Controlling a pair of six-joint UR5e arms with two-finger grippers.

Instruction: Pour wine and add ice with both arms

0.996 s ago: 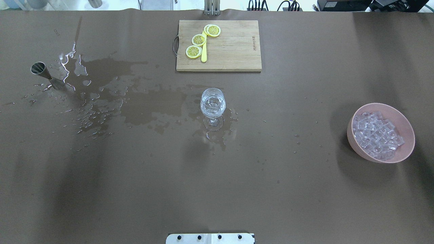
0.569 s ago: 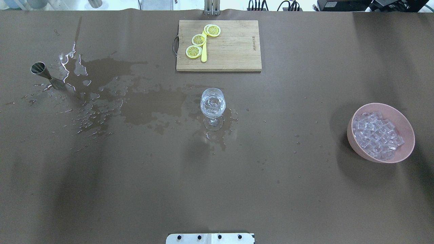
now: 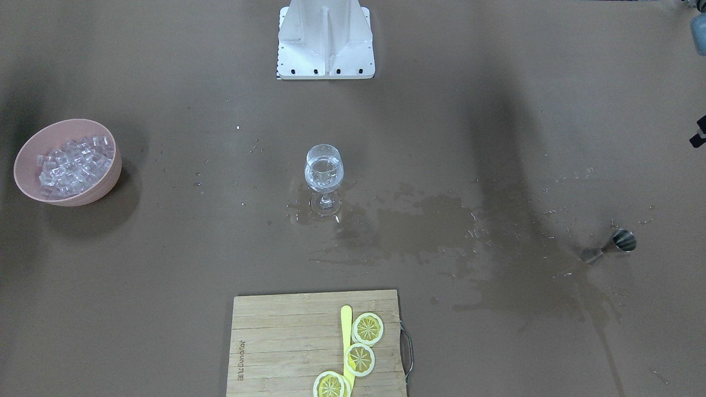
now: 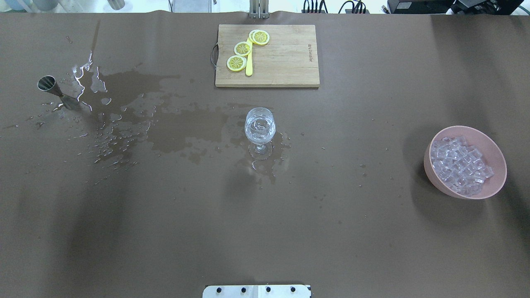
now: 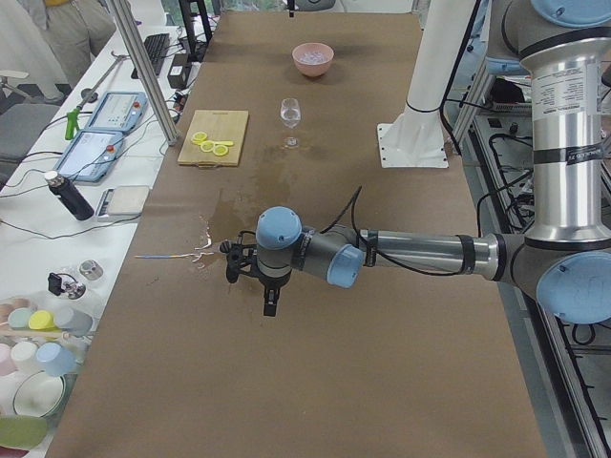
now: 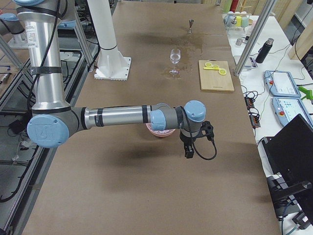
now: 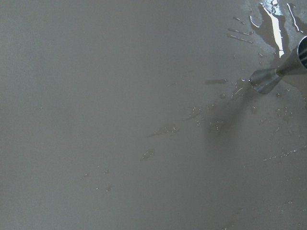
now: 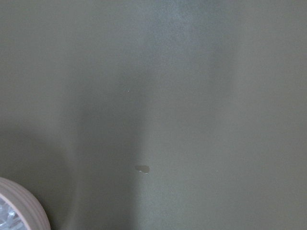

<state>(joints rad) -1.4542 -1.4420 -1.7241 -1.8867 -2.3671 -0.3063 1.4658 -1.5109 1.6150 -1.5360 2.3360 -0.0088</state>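
1. Only the two side views showed the arms: the left arm [image 5: 410, 253] reached over the wet end of the worktop [image 4: 331, 207], and the right arm [image 6: 122, 116] reached over the end with the pink bowl [image 4: 490, 147].
2. The left hand [image 5: 270, 310] and the right hand [image 6: 189, 155] each pointed down above the worktop. We saw nothing in them, and we could not tell from those views whether their fingers stood apart or together.
3. The overhead view gave the layout instead. The wine glass [image 4: 260, 124] stood upright at the middle with wine [image 4: 259, 129] in its bowl, and dark patches [image 4: 182, 128] of spilled wine spread from its foot towards the steel jigger [image 4: 54, 89].
4. The ice [image 4: 459, 165] lay heaped in the pink bowl, well apart from the glass.
5. The left wrist view caught the jigger [image 7: 278, 74] at its right edge among droplets, and the right wrist view caught the bowl's rim [image 8: 29, 206] in its lower-left corner.
6. The cutting board [image 4: 285, 62] with lemon slices [image 4: 242, 48] lay beyond the glass.
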